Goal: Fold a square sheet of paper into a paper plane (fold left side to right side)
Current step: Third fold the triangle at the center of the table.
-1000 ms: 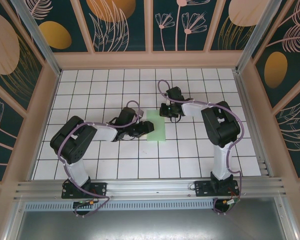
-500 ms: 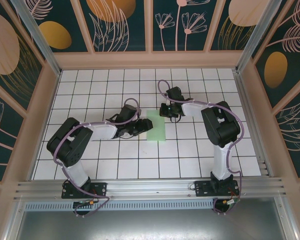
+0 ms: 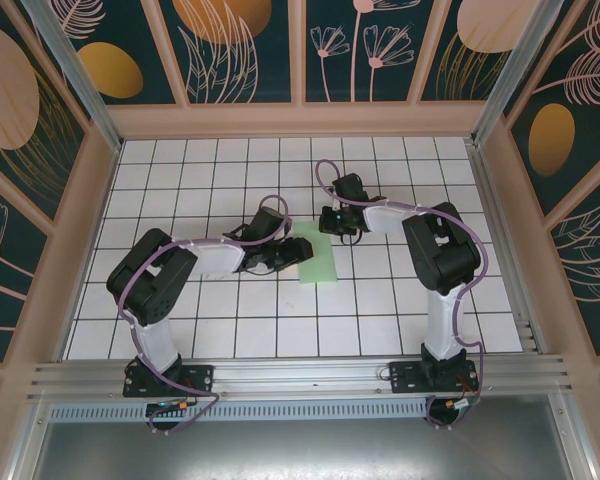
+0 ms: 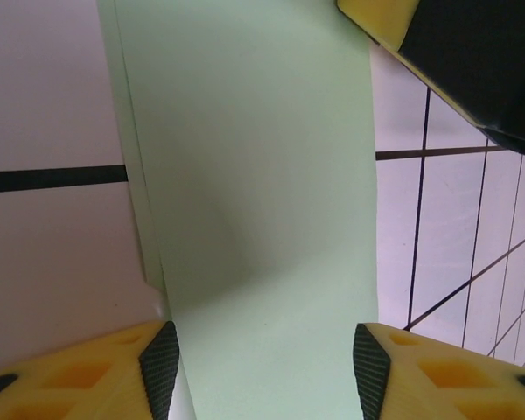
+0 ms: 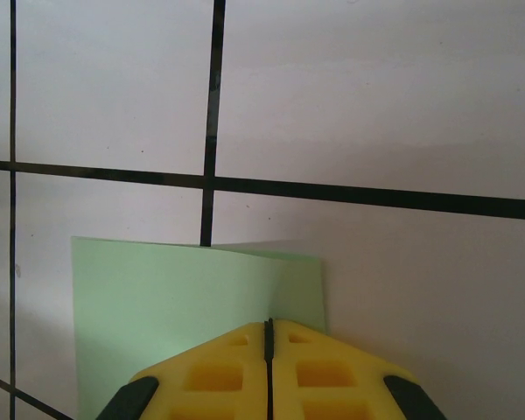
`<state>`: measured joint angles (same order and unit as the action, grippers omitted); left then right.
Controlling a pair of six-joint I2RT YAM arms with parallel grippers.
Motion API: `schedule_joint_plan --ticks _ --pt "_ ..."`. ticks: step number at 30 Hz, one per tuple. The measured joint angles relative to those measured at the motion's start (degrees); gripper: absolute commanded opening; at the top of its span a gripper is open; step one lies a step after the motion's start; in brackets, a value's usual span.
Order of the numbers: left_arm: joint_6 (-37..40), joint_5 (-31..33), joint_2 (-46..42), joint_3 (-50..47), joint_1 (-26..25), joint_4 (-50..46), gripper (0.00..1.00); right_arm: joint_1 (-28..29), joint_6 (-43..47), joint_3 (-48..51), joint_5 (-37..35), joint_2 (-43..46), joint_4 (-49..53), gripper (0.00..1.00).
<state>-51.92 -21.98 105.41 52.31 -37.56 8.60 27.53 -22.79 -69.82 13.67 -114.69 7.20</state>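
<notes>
While left pincer (image 4: 267, 367) spans paper (image 4: 245, 175) edges, tiles (image 4: 459, 236) bare.

From above, the left gripper (image 3: 278, 262) covers the left edge of the square sheet of paper (image 3: 318, 262) and the right gripper (image 3: 337, 230) its far right corner, both too small to tell whether fingertips touch it. In the left wrist view the sheet runs off top and bottom and the fingers (image 4: 87, 385) are cut by the lower edge; in the right wrist view pressed-together fingers (image 5: 219, 376) hide its near part.
</notes>
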Motion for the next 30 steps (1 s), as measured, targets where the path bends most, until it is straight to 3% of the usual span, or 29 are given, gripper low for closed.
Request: schedule_joint_plan --ticks 6,11,21,26,30 --pt "-0.42 0.0 -0.02 0.0 -0.46 -0.02 0.45 0.0 0.02 0.0 0.13 -0.02 -0.15 0.09" --pt "-0.85 0.0 -0.02 0.0 -0.57 0.0 0.27 0.0 0.04 0.0 0.15 -0.02 -0.17 0.09" --pt "-1.77 0.0 -0.02 -0.02 -0.55 0.42 0.0 0.0 0.17 0.0 0.17 -0.02 -0.37 0.14" --pt "-2.23 0.0 -0.04 -0.11 -0.55 1.01 0.0 -0.07 1.86 1.77 0.52 1.68 -2.58 0.42" --pt "-2.62 0.02 -0.37 -0.61 -0.55 1.7 0.0 -0.72 3.56 5.62 -0.2 8.04 -3.61 0.54"
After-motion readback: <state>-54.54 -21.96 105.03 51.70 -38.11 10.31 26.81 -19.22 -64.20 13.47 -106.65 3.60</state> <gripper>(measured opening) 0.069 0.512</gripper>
